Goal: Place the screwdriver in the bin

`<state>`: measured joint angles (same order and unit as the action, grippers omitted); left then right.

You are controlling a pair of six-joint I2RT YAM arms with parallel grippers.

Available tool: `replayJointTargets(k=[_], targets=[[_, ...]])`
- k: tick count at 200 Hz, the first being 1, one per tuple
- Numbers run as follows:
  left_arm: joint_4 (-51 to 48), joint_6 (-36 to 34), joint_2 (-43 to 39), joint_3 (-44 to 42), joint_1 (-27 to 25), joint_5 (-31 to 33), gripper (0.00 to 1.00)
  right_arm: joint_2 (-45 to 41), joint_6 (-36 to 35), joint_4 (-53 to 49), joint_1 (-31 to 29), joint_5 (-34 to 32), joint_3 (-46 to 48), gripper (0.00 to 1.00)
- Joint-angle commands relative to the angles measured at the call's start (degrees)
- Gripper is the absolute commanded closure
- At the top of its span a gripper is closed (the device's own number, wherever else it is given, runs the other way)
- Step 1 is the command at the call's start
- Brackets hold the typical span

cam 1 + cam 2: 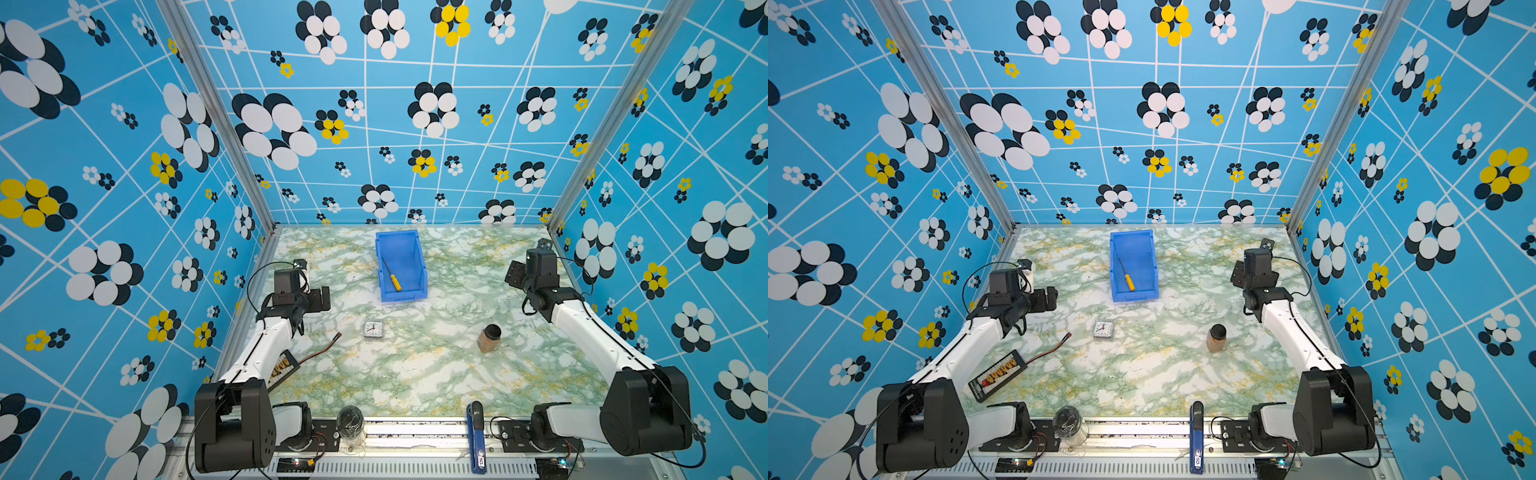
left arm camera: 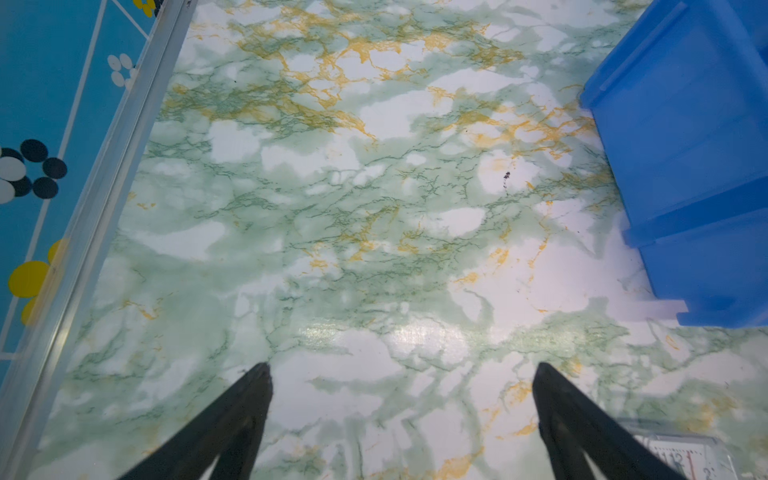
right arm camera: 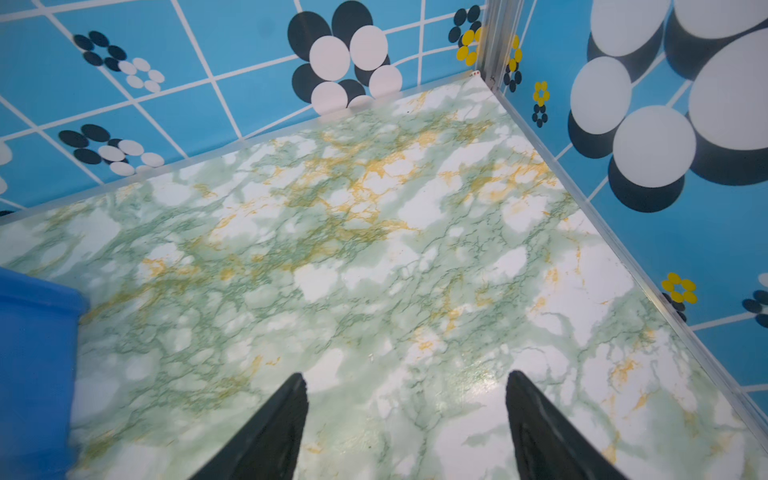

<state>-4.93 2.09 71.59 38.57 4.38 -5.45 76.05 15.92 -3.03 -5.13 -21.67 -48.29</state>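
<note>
Looking down, I see the screwdriver (image 1: 392, 276) lying inside the bin (image 1: 421, 270), handle toward its low front lip. The right end effector (image 3: 406, 375) and left end effector (image 2: 402, 365) both hang spread and empty over bare worktop (image 1: 415, 374). My worry: a careless sweep could clip the bin or topple the jar (image 1: 490, 338).

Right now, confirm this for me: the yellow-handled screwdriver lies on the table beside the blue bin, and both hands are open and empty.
One part is wrong. The screwdriver lies inside the bin, on its floor, as both top views show. The rest stands: the left hand and the right hand are open and empty.
</note>
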Motion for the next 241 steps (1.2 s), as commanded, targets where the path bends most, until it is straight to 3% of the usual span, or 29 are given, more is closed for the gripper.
replayJointTargets(k=[1, 26, 74, 113, 170, 191, 195, 198, 207, 241], targets=[[15.6, 3.5, -0.4, -5.4, 0.4, 2.0, 0.01, -1.2, -5.4, 17.8, 0.4, -5.7, 7.6, 0.22], [25.5, 4.1, 1.1, -9.8, 0.4, 2.3, 0.01, -2.5, -6.4, 24.1, 0.4, -8.9, 13.7, 0.22], [45.6, 3.3, 4.1, -18.2, 0.3, 4.6, 0.01, -1.9, -9.6, 34.7, 0.5, -6.6, 22.2, 0.2], [55.8, 4.1, 6.0, -21.5, 0.2, 5.7, 0.01, 1.2, -8.9, 41.3, 0.5, -4.3, 25.7, 0.2], [77.7, 1.0, 19.1, -25.8, -3.4, 7.0, 0.01, 6.4, -11.4, 51.3, 0.9, -3.6, 27.5, 0.2], [78.6, -0.4, 18.4, -27.2, -4.9, 8.3, 0.01, 11.3, -12.9, 54.1, 1.1, 0.2, 26.7, 0.17], [79.6, -0.4, 18.8, -27.4, -4.9, 8.4, 0.01, 12.1, -13.0, 54.7, 1.2, 0.8, 26.3, 0.03], [80.2, -0.5, 19.1, -27.5, -4.9, 8.4, 0.01, 12.6, -12.9, 56.2, 1.3, 0.9, 26.7, 0.01], [80.7, -0.6, 19.1, -27.7, -4.9, 7.8, 0.01, 13.5, -12.7, 59.4, 1.3, -0.3, 27.7, 0.01], [79.9, -0.6, 18.9, -27.6, -4.9, 7.4, 0.01, 12.5, -12.4, 56.4, 1.3, -0.7, 27.2, 0.01]])
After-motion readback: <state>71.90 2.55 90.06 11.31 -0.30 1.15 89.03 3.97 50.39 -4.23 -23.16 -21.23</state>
